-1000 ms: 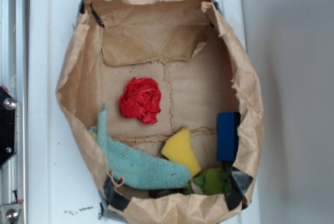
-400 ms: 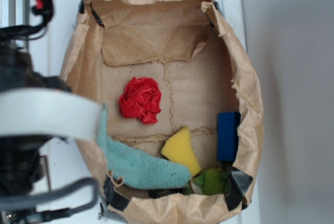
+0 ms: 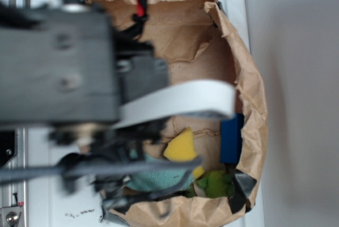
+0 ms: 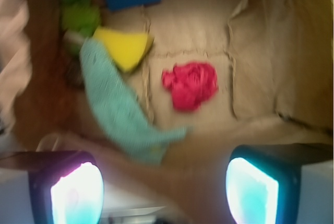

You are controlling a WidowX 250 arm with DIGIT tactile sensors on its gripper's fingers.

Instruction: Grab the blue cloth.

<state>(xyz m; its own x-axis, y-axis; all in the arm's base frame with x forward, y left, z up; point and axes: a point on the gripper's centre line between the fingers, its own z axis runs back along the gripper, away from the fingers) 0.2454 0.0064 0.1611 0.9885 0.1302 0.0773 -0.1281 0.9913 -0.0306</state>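
Note:
The blue cloth [image 4: 120,106] is a long pale teal strip lying along the floor of the brown paper bag [image 4: 292,51], blurred in the wrist view. In the exterior view only part of the blue cloth [image 3: 159,178] shows under my blurred arm [image 3: 58,68]. My gripper [image 4: 164,190] is open, its two glowing fingertips [image 4: 75,192] standing wide apart over the bag's wall. Nothing is between them. The cloth's nearer end lies just beyond the gap, a little toward the left finger.
A yellow sponge [image 3: 183,150] touches the cloth. The red fabric ball [image 4: 190,84] sits mid-bag, hidden by the arm in the exterior view. A dark blue block [image 3: 231,138] and a green item [image 3: 214,183] lie by the crumpled bag wall [image 3: 249,79].
The arm has swept in from the left and now covers the bag's left and middle, hiding the red ball and most of the cloth. The objects have not moved.

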